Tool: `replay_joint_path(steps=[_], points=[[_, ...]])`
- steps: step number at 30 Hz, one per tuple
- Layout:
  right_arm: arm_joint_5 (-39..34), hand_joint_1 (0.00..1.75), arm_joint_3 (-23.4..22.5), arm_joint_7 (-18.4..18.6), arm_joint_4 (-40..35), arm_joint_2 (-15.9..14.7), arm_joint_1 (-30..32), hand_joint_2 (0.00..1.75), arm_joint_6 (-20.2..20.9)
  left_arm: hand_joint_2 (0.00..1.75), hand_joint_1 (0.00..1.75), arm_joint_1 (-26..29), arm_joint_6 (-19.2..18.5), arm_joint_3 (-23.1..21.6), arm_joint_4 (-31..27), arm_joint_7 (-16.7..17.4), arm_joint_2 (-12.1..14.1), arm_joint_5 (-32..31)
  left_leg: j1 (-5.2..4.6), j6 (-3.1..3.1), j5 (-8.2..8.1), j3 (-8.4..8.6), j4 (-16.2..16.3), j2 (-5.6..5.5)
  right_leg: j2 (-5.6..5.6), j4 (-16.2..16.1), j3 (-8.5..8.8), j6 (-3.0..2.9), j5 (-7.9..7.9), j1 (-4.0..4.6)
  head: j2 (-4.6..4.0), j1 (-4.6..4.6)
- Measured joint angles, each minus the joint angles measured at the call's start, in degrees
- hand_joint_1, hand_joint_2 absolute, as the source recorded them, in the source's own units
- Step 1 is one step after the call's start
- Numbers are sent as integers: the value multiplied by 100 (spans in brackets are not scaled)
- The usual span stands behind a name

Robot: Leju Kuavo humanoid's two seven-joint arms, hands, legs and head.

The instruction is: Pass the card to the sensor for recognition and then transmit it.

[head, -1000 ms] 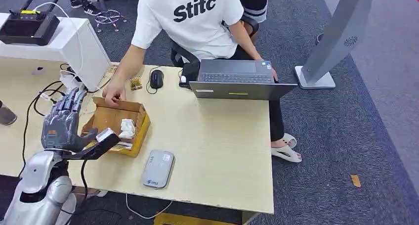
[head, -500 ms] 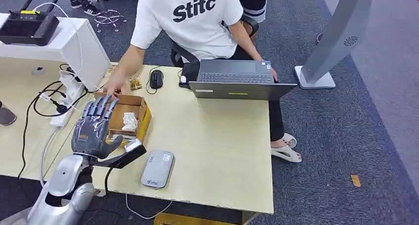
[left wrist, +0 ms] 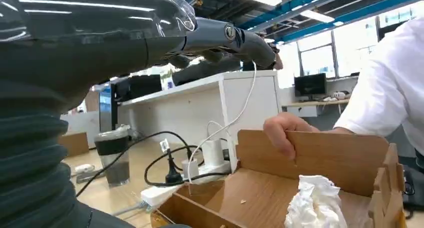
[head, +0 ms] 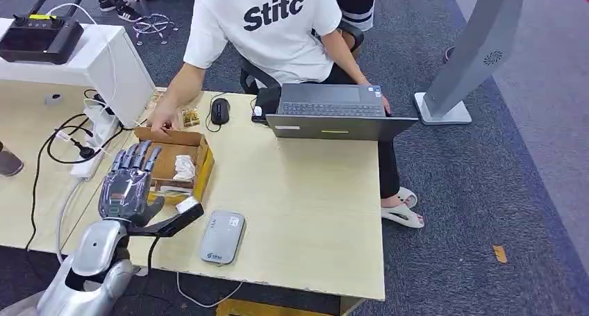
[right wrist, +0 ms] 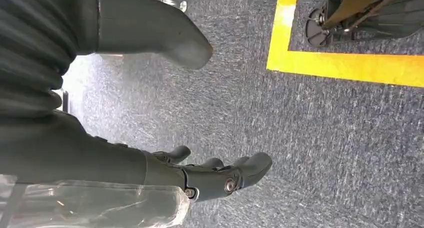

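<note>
Fingers (head: 135, 164) of the left hand (head: 126, 188) stretch out flat over the box (head: 199, 164), holding nothing.
No card can be made out, in the hand or in the box; one box holds one crumpled white wad (head: 183, 168), and a person's hand (head: 161, 125) rests on its rim. One grey sensor (head: 222, 237) lies on the table (head: 305, 212) just beside the box. The task looks barely begun: pickup, scan and handover all remain. The right hand (right wrist: 220, 175) hangs loosely open over carpet.
</note>
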Motion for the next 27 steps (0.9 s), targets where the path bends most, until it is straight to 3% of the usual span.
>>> replay_joint_path(steps=[15,27], points=[[87,0,-94,-2,0,9,1,175,-2,175,0,29,155,-20,306,2,-15,-192,1,0,0,0,0,0,-1,0,0,0,0,0,0,0],[184,0,-103,-35,0,9,-2,175,22,175,0,14,596,-13,756,-83,-118,-85,1,0,0,0,0,0,-1,0,0,0,0,0,0,0]])
